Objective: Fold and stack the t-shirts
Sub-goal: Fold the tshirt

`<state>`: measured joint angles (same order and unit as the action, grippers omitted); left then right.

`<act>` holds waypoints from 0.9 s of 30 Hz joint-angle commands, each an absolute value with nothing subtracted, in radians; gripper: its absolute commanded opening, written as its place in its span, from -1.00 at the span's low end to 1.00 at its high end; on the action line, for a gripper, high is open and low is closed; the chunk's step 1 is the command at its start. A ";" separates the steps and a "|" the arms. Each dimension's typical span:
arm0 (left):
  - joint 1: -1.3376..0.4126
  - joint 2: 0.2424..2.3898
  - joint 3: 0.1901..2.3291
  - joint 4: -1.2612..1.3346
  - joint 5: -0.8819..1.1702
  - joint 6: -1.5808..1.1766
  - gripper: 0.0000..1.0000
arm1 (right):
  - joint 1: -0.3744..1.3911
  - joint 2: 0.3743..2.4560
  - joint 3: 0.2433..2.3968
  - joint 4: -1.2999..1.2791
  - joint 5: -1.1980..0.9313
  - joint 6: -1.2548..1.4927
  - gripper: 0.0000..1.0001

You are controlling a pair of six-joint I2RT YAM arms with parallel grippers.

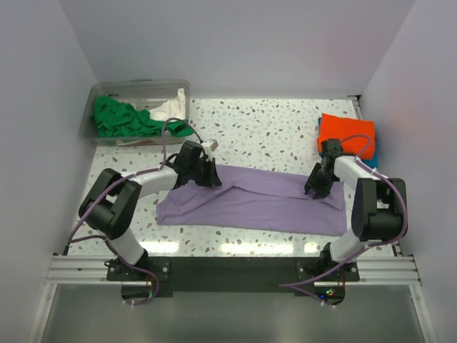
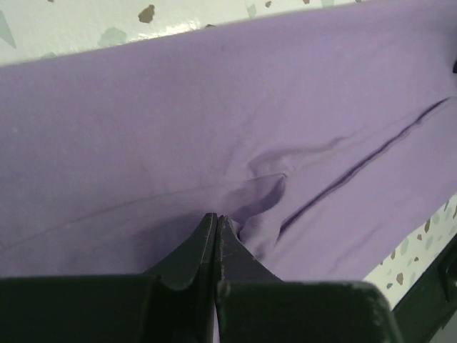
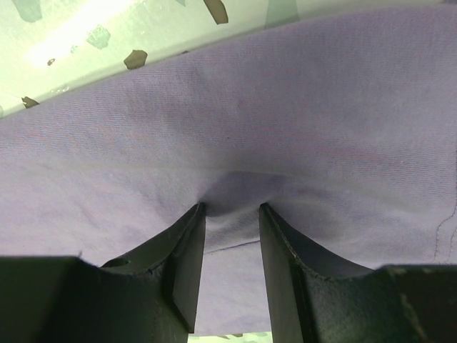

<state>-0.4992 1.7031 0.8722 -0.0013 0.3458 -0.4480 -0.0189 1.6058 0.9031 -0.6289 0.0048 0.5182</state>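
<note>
At the far left corner of the white speckled stone-look table [image 1: 271, 132] you are seeing a clear rectangular plastic tub [image 1: 91, 107], which is holding a crumpled green cloth t-shirt [image 1: 121, 118] with a bunched white cloth t-shirt [image 1: 170, 108] lying against its right end. Moving right, your left gripper [image 1: 211, 179] is reaching in over the far left part of the lavender purple cloth t-shirt [image 1: 257, 204], which is lying as a long, flattened band across the near middle of the table, running from one arm to the other. In the left wrist view the left gripper [image 2: 216, 223] is pressing its jaws tight together, and the lavender cloth [image 2: 214, 121] is puckering into a small ridge right at the tips, so it is pinching the fabric there. Further right, your right gripper [image 1: 314, 189] is sitting on the far right end of the same shirt. Its wrist view is showing the jaws standing partway apart [image 3: 230, 211], both tips digging into the lavender cloth [image 3: 250, 121] and a soft hump of it rising between them. Beyond that arm, at the table's right edge, a folded orange cloth t-shirt [image 1: 346, 136] is resting on top of a blue cloth t-shirt [image 1: 373, 160], whose edge alone is peeking out from underneath.
</note>
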 commanded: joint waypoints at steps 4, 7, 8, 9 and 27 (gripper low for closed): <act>-0.538 1.580 0.836 -0.046 0.380 -0.486 -1.00 | -0.017 1.681 0.867 -0.581 -0.003 0.512 -0.21; -0.554 1.574 0.836 -0.063 0.385 -0.488 -1.00 | -0.017 1.690 0.870 -0.581 -0.002 0.509 -0.21; -0.558 1.572 0.836 -0.072 0.382 -0.488 -1.00 | -0.017 1.697 0.871 -0.583 -0.003 0.508 -0.21; -0.567 1.571 0.836 -0.075 0.382 -0.488 -1.00 | -0.015 1.698 0.873 -0.584 -0.003 0.506 -0.21; -0.689 1.614 0.896 -0.164 0.454 -0.440 -0.46 | -0.017 1.749 0.896 -0.592 0.011 0.494 -0.24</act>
